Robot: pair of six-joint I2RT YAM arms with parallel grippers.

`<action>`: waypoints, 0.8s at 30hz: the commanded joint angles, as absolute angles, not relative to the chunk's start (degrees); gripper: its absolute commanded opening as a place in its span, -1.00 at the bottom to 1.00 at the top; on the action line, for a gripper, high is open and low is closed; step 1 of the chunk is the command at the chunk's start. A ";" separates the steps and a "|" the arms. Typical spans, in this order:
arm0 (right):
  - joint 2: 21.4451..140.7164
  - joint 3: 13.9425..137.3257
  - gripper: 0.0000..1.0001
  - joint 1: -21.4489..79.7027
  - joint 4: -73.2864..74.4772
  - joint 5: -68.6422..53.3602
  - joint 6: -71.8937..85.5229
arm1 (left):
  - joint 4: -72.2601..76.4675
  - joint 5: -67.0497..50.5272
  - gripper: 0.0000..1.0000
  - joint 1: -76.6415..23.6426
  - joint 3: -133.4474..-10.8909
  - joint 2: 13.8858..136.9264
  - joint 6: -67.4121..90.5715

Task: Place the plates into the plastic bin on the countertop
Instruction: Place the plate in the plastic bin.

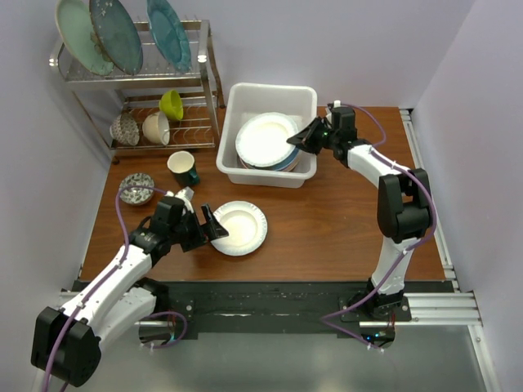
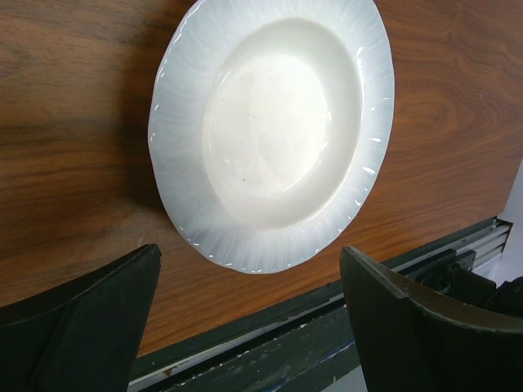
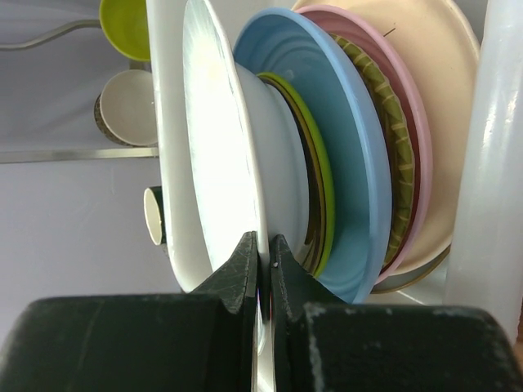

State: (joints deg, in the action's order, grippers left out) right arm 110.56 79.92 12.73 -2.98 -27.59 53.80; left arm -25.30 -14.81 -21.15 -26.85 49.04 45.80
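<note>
A white plate with a fluted rim [image 1: 239, 227] lies flat on the wood countertop [image 1: 327, 220], and it fills the left wrist view [image 2: 274, 122]. My left gripper [image 1: 211, 224] is open at its left edge, with its jaws [image 2: 249, 282] wide apart just short of the rim. The white plastic bin [image 1: 270, 90] holds a stack of plates. My right gripper [image 1: 298, 139] is shut on the rim of the top white plate [image 1: 265, 139]. The right wrist view shows that plate [image 3: 221, 147] pinched in my right gripper [image 3: 263, 245], above lime green [image 3: 324, 171], blue [image 3: 351, 147], pink [image 3: 411, 122] and cream [image 3: 445, 82] plates.
A metal wire dish rack [image 1: 204, 73] stands at the back left with three large teal plates [image 1: 114, 33], a lime cup [image 1: 172, 104] and bowls [image 1: 155, 127]. A dark green mug [image 1: 182, 168] and a small patterned bowl [image 1: 136, 189] stand on the counter left of the bin.
</note>
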 commanded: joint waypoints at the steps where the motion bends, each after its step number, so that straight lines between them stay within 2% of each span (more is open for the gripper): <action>1: 108.37 81.83 -0.92 12.39 -6.33 -28.04 53.53 | -23.99 -15.47 0.92 -21.45 -26.89 48.43 45.00; 14: 106.08 76.03 -0.61 11.78 -1.85 -27.16 49.48 | -24.17 -15.03 0.92 -21.45 -26.72 48.95 44.74; 21: 103.54 73.22 -0.18 11.25 -0.88 -26.37 47.90 | -23.99 -14.33 0.92 -21.45 -25.93 48.78 45.79; 24: 102.13 72.51 -0.07 10.90 -0.70 -26.10 47.73 | -24.08 -13.89 0.92 -21.45 -25.66 48.60 46.32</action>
